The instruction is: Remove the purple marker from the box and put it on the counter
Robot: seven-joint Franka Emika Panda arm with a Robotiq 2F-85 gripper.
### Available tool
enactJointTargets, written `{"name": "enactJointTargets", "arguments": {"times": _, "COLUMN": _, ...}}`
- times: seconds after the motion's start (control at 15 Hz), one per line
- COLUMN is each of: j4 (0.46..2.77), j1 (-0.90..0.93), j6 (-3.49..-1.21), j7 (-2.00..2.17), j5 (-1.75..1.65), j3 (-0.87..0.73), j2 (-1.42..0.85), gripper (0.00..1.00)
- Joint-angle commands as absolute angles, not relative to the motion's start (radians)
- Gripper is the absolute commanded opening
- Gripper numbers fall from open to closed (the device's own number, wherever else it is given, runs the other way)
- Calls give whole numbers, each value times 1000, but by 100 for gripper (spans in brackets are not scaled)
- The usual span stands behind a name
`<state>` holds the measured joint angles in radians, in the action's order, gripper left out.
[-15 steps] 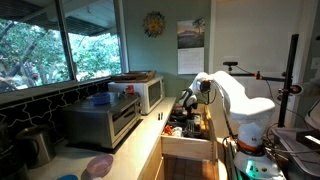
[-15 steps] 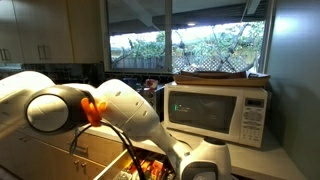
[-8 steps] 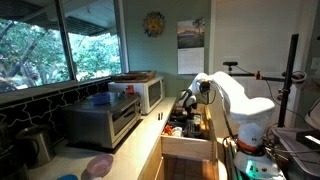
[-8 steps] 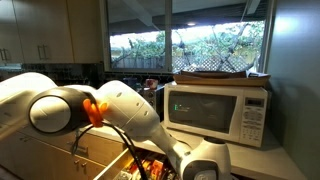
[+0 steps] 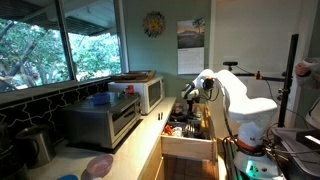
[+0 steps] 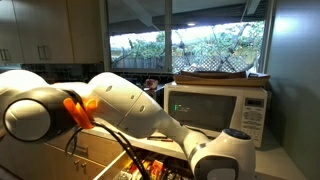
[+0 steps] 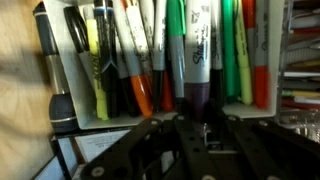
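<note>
In the wrist view the purple marker (image 7: 197, 60), grey-labelled with a dark purple cap, stands out in front of a row of coloured markers in a white tray (image 7: 262, 60). My gripper (image 7: 195, 122) is shut on its cap end. In an exterior view the gripper (image 5: 188, 98) hangs over the open pale wood drawer (image 5: 188, 148), just above its contents. The beige counter (image 5: 128, 152) runs alongside the drawer. The marker is too small to make out in one exterior view and out of frame in the other.
A silver toaster oven (image 5: 100, 122) and a white microwave (image 5: 147, 92) stand on the counter; the microwave also shows in an exterior view (image 6: 218, 112). A purple plate (image 5: 98, 165) lies near the counter's front. Pale wood of the drawer (image 7: 20, 70) shows beside the tray.
The arm has shifted and the gripper has risen slightly over the drawer, with the marker in its jaws.
</note>
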<state>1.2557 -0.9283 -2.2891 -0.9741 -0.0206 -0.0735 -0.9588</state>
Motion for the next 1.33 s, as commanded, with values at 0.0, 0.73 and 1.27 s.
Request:
{"name": "enactJointTargets", "arguments": {"times": 0.0, "j4": 1258, "j1": -1037, "j6": -2201, "j7": -1114, "j5": 104, "j3": 43, "j2": -895, "gripper": 7}}
{"name": "enactJointTargets", "arguments": {"times": 0.73, "j4": 1519, "j1": -1246, "j6": -2427, "j7": -1616, "j5": 393, "j3": 318, "j2": -614, "gripper": 7}}
{"name": "enactJointTargets", "arguments": {"times": 1.27, "j4": 1697, "j1": -1344, "j6": -2387, "j7": -1999, "j5": 562, "j3": 442, "j2": -469, "gripper": 25}}
